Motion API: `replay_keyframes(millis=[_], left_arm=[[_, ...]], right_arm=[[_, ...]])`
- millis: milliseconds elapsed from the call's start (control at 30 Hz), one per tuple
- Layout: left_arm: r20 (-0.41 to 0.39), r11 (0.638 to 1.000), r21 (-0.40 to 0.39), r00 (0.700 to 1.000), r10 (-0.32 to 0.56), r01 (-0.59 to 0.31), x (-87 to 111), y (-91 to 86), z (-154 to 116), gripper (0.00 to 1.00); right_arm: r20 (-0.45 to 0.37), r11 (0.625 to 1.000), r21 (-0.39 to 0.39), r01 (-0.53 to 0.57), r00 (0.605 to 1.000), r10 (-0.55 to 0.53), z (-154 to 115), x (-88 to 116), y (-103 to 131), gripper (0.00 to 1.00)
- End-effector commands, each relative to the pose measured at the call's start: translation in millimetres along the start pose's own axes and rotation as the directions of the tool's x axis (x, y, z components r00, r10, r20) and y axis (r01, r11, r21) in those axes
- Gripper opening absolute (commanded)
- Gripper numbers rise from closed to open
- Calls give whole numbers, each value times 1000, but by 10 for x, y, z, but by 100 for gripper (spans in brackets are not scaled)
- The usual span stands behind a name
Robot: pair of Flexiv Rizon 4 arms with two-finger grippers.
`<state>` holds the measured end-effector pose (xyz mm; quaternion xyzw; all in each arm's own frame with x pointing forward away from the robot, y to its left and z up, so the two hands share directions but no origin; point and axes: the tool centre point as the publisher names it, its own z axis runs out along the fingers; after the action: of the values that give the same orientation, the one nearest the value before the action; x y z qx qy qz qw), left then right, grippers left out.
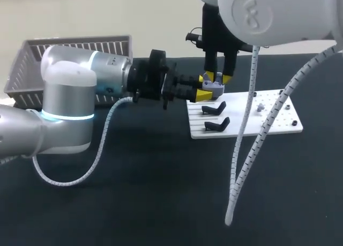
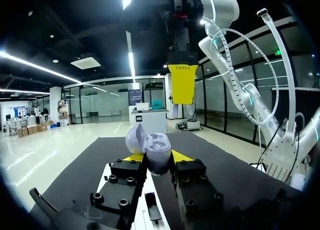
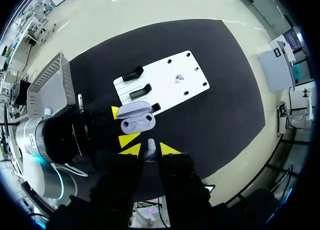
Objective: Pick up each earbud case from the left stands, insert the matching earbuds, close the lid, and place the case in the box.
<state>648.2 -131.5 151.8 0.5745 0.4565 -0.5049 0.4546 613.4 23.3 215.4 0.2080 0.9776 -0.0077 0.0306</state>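
Note:
My left gripper is shut on a pale lilac earbud case, held above the white plate's left end. The case stands between the yellow tips with its lid open. From above, the open case shows two hollows. My right gripper hangs straight over it, pointing down. A small pale earbud is pinched between its tips, right gripper shut on it. One of its fingertips shows just above the case. Another small earbud lies on the plate.
The white plate carries three empty black stands on its left part. A grey slatted basket sits at the table's back left. My right arm's cable hangs over the plate's front.

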Motion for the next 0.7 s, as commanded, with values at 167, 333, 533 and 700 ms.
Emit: replay_keyframes(millis=[167,333,533,700], left_arm=[[-1,1000,2,1000,0,0,3,11,3,0],[-1,1000,2,1000,0,0,3,11,3,0],[-1,1000,2,1000,0,0,3,11,3,0],[-1,1000,2,1000,0,0,3,11,3,0]], right_arm=[[-55,984,-29,-178,983,177,41,-111,14,0],[-74,964,-43,-261,963,257,28,-129,13,0],[-90,947,-14,-322,943,320,27,-138,61,0],[-95,938,15,-346,934,345,78,-139,90,0]])
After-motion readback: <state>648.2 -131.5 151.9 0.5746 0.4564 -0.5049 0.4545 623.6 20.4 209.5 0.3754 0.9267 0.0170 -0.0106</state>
